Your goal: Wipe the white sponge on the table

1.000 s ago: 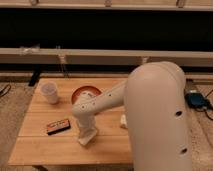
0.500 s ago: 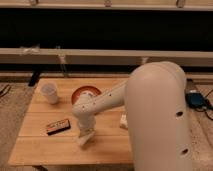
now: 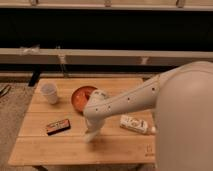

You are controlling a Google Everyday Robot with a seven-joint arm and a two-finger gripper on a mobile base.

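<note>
Camera view puts your gripper (image 3: 91,133) low in the centre-left of the frame, tip down above the bench (image 3: 50,148), w/ the arm sloping in from the big white body at the right. You've got a pale blob right at that tip, prob. the gripper's own fingers, above the planks. I can't separate it from the gripper, so whether the gripper is open or shut, can't tell. Despite the steep downward pose, it's lifted off the bench and moved right. Bare wood shows left of and below the tip, so you've room to sweep. The dark box (image 3: 58,126) sits just left of it and looks like the first thing you'd bump. White cup (image 3: 49,92) and reddish bowl (image 3: 82,97) are up-frame; the printed packet (image 3: 134,123) lies on its side to the right, near the arm. Writing: box has an orange label, packet has dark print. Neither is readable, so no brand I can give you.
</note>
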